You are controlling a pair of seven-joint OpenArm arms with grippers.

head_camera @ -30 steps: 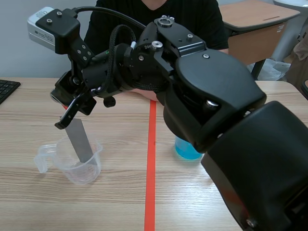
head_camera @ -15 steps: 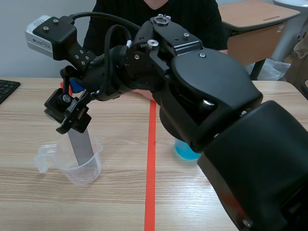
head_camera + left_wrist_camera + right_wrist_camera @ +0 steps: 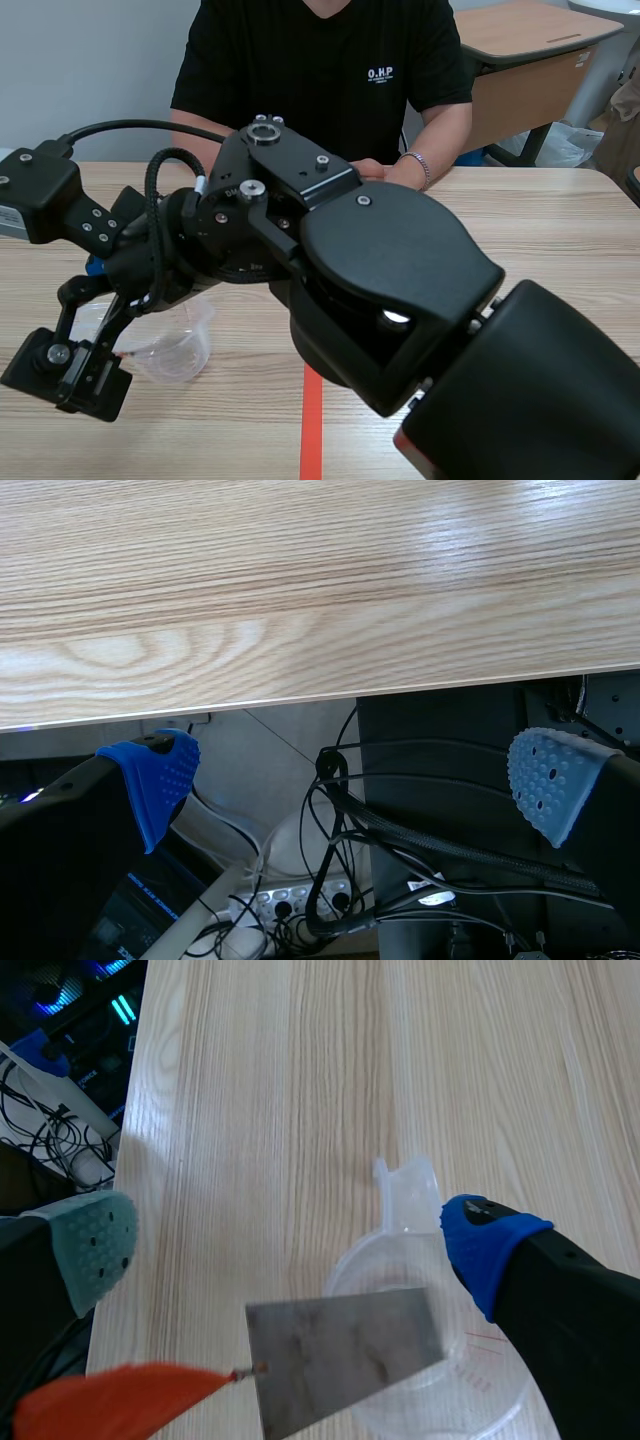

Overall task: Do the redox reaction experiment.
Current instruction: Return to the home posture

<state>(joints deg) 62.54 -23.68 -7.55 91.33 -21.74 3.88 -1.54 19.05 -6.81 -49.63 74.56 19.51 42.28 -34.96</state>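
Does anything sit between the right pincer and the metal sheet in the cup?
Nothing visible does. The right pincer is open, and the metal sheet, leaning in the clear cup, shows unblocked between its jaws.

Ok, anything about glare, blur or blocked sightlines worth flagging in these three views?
Scene view: the right arm fills the frame and partly hides the clear beaker. Left wrist view: pale sheen on the table. Right wrist view: an orange-red shape near the lens is out of focus, beside the metal sheet.
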